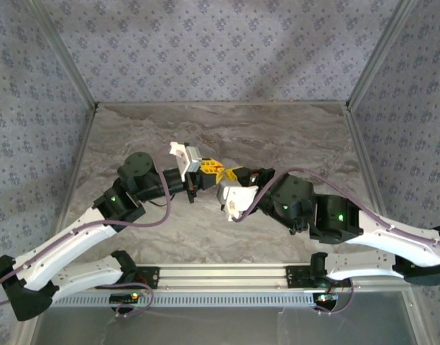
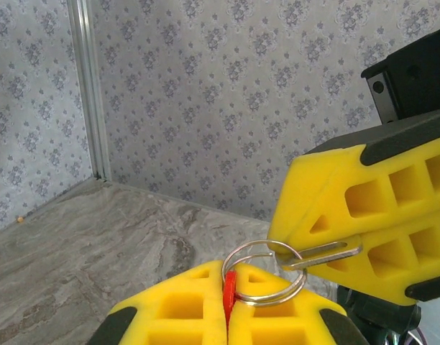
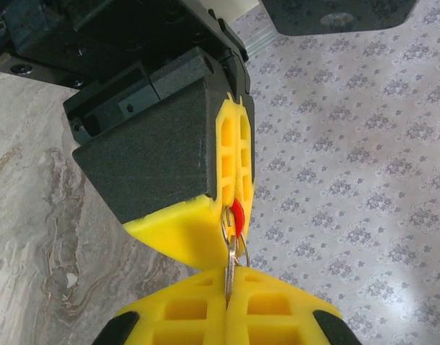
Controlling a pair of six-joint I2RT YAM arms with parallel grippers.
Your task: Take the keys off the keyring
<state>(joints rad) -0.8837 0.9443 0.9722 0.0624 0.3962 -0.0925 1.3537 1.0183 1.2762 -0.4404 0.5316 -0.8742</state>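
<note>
Hanging in mid-air between two yellow-padded end effectors, the keyring (image 2: 229, 291) sits well above the marbled surface (image 1: 205, 129). Its red tag (image 3: 237, 213) is pinched between the pads of the left end effector (image 2: 228, 310), whose jaws are pressed together with only the tag's thin edge showing in the seam. From the tag a silvery wire ring (image 2: 272, 300) loops upward and across to the right. A flat silvery key (image 2: 328, 251) threaded on that ring is clamped in the right end effector (image 2: 349, 248), jaws closed flat on the blade so that only a short end sticks out.

In the right wrist view the same grip shows edge-on: the key and ring run down into the closed seam of the right end effector's pads (image 3: 274, 309), with the left end effector just above, its pads touching or nearly touching the right ones.

From overhead the two end effectors meet tip to tip near the middle of the surface, left (image 1: 210, 168) and right (image 1: 231, 175), both arms reaching inward.
</note>
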